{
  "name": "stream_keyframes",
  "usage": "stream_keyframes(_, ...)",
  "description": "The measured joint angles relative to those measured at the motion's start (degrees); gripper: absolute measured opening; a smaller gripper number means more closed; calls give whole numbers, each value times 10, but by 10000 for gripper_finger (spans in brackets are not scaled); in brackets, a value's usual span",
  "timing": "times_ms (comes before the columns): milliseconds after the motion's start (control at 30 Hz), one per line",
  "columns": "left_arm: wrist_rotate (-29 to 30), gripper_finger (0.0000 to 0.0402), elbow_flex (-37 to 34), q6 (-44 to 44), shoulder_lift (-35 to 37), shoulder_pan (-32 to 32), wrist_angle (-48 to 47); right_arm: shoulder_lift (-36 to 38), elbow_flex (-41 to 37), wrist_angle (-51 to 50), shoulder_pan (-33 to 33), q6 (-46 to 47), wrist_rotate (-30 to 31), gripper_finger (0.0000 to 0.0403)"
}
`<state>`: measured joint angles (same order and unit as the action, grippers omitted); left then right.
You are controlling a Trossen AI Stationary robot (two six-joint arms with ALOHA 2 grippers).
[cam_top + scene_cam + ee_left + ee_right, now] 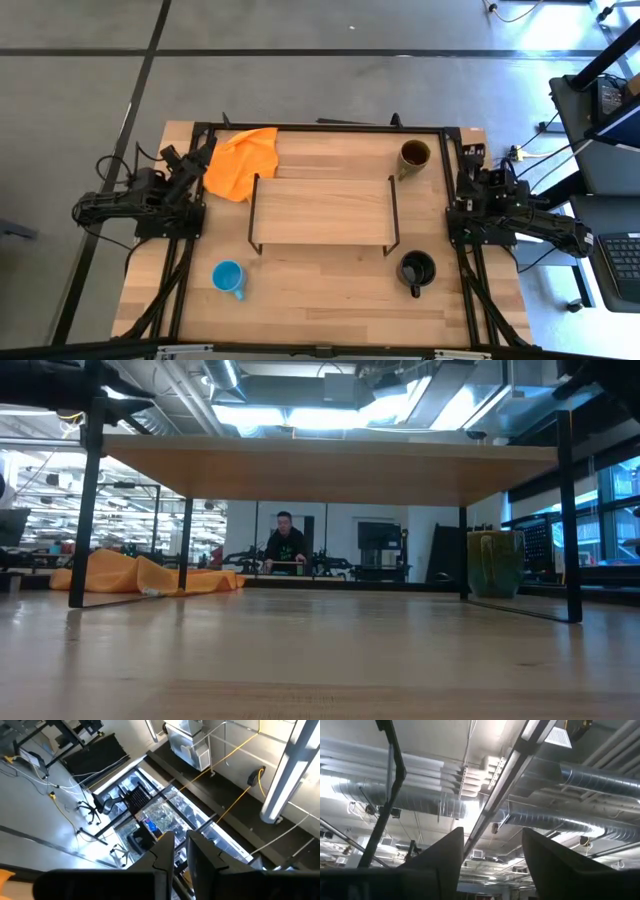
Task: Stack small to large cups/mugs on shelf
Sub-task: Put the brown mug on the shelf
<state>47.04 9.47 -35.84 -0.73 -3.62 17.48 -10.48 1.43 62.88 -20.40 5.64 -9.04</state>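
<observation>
The shelf [320,212] stands mid-table on thin black wire legs; the low view shows its underside [330,468]. The small light-blue mug [229,278] stands on the tabletop near the shelf's near left corner. The black mug [416,270] stands near its near right corner. The olive-brown mug [414,155] stands at its far right corner and shows in the low view [495,563]. My left gripper [181,857] is shut and empty at the table's left edge, pointing up. My right gripper [492,857] is open and empty at the right edge, pointing up at the ceiling.
An orange cloth [240,160] lies crumpled on the table at the shelf's far left corner, close to my left arm [150,200]. My right arm [500,210] is folded at the right edge. A person [285,545] sits far behind the table.
</observation>
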Motion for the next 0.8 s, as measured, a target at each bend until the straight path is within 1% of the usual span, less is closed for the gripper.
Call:
stream_keyframes(100,5,42,0,20,0,0,-2,0,0,0,0,5,0,202)
stream_keyframes(167,4,42,0,41,0,0,-3,0,0,8,0,47,0,202)
stream_keyframes(233,0,42,0,48,0,0,-3,0,0,25,0,109,3,202)
stream_keyframes(267,0,42,0,49,0,0,-3,0,0,33,0,121,5,202)
stream_keyframes(500,-1,42,0,49,0,0,-3,0,0,32,0,122,14,202)
stream_keyframes(800,-1,42,0,49,0,0,-1,0,0,28,0,164,14,202)
